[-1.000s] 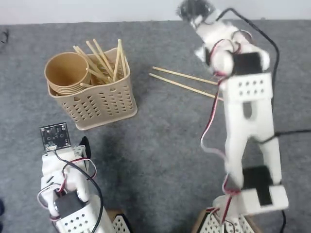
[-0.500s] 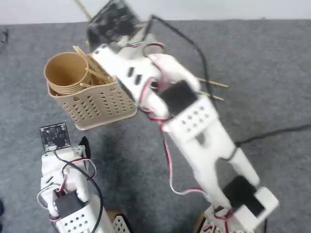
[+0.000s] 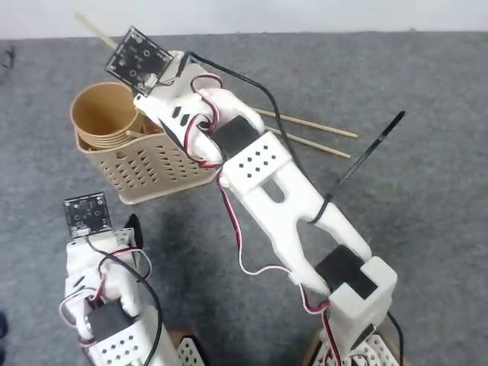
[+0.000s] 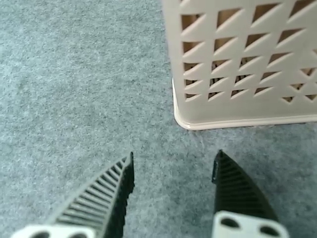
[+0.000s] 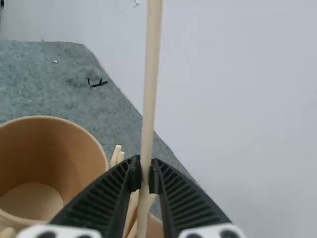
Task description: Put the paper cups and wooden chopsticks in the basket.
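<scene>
Grey carpet [image 3: 427,91] covers table; plain white wall [image 3: 244,15] along far edge; small black scrap [image 5: 96,82] near wall.

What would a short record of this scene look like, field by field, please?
Right hand: shut on a chopstick, above the basket
Left hand: open, empty, low over the carpet by the basket
In basket: stacked paper cups, some chopsticks
Outside basket: two chopsticks on the carpet
</scene>
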Controlling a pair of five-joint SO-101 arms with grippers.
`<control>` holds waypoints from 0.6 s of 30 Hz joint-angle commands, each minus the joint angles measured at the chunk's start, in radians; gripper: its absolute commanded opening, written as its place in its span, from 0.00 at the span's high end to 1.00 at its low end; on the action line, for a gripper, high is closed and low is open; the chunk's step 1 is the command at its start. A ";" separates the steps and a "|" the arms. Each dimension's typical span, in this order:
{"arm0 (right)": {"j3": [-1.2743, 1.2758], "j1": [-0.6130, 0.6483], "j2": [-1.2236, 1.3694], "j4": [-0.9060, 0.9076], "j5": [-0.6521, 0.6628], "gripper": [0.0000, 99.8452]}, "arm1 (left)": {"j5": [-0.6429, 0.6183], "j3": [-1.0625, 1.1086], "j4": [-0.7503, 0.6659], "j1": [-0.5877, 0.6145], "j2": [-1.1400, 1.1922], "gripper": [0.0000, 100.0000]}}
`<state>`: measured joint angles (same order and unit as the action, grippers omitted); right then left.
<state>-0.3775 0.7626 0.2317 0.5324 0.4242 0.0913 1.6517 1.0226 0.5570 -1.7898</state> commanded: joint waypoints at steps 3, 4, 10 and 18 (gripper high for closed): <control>-0.054 0.001 -0.018 0.061 0.020 0.99 | 0.011 -0.004 -0.014 -0.005 -0.011 0.76; -0.055 0.001 -0.024 0.071 0.021 0.98 | 0.011 -0.004 -0.014 -0.005 -0.011 0.76; -0.051 -0.001 -0.128 0.173 0.021 0.79 | 0.011 -0.004 -0.014 -0.005 -0.011 0.76; -0.054 -0.122 -0.239 0.228 0.020 0.86 | 0.011 -0.004 -0.012 -0.005 -0.011 0.76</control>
<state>-0.3775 0.7258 0.0875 0.7396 0.4304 0.0913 1.6517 1.0226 0.5539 -1.7898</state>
